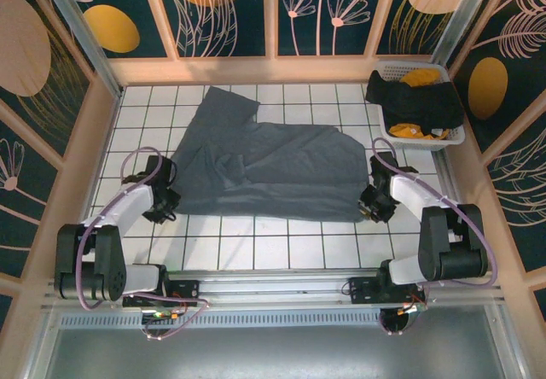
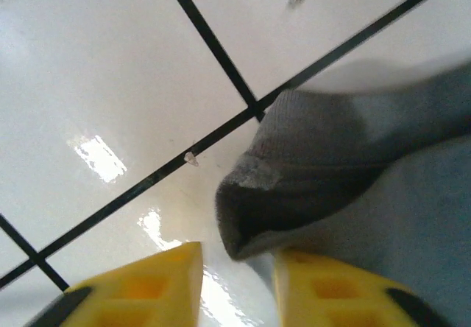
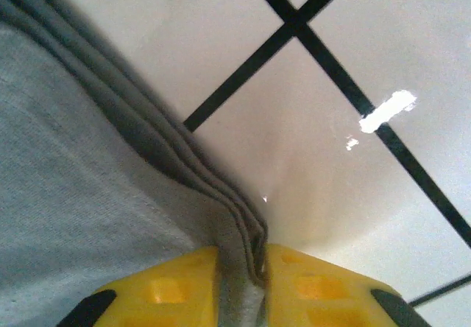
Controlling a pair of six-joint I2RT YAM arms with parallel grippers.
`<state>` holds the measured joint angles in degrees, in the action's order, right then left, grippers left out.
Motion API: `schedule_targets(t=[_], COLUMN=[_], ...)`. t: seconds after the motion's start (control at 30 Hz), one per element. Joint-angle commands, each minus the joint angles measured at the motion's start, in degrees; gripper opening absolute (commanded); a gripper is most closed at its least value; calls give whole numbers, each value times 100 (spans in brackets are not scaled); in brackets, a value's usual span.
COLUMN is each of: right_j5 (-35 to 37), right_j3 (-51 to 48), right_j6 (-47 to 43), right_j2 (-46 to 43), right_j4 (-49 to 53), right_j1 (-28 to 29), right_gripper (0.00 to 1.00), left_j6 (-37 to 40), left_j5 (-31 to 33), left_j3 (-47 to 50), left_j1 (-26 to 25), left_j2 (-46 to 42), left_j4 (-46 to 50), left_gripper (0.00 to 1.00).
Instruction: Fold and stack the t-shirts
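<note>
**Two Arms Closing In on the Near Corners of a Spread Tee**

Spreading the slate blue-grey t-shirt [image 1: 273, 161] flat across the white tiled table [image 1: 281, 247], with its long axis running straight from one set of jaws to the other. Opening the right gripper [image 3: 241, 257] at the shirt's near right corner, with several stacked layers of hem upright between the yellow fingers [image 3: 324, 286]. Stretching the rest of the cloth away to the left of those jaws, with bare tile to their right.

Holding the left gripper [image 2: 237, 257] apart at the opposite near corner and gripping nothing, with the rolled grey corner lying just ahead of the gap and off to its right. Showing bare glossy tile ahead and to the left.

By the look of it, needing a short nudge forward onto that corner before closing. Otherwise risking lifting one side alone and dragging the shirt askew. Working each arm at its own nearest corner, with no crossing over.

Offering a smooth, hard surface, likely letting cloth slide freely. Leaving open tile on the near side of both sets of jaws for a fold.

Parking the white basket [image 1: 452, 137], holding the black tee [image 1: 422, 99] and the mustard-yellow tee [image 1: 421, 77], well beyond the right jaws, apart from the spread shirt.
</note>
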<state>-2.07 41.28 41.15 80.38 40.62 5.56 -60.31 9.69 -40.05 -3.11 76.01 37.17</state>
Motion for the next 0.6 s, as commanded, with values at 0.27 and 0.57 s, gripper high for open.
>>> schedule_targets(t=[0.27, 0.57], right_j5=[-812, -1182], right_j3=[1625, 2676], right_j6=[-936, -1170], right_j2=[-148, 825], right_j4=[-1329, -1531], right_j1=[699, 986], right_gripper=[44, 45], left_j6=[1656, 2849], left_j5=[-1153, -1557], left_j3=[-3157, -4838], left_j1=[-1164, -1819], left_j2=[1539, 3854], left_j4=[-848, -161], left_gripper=[42, 46])
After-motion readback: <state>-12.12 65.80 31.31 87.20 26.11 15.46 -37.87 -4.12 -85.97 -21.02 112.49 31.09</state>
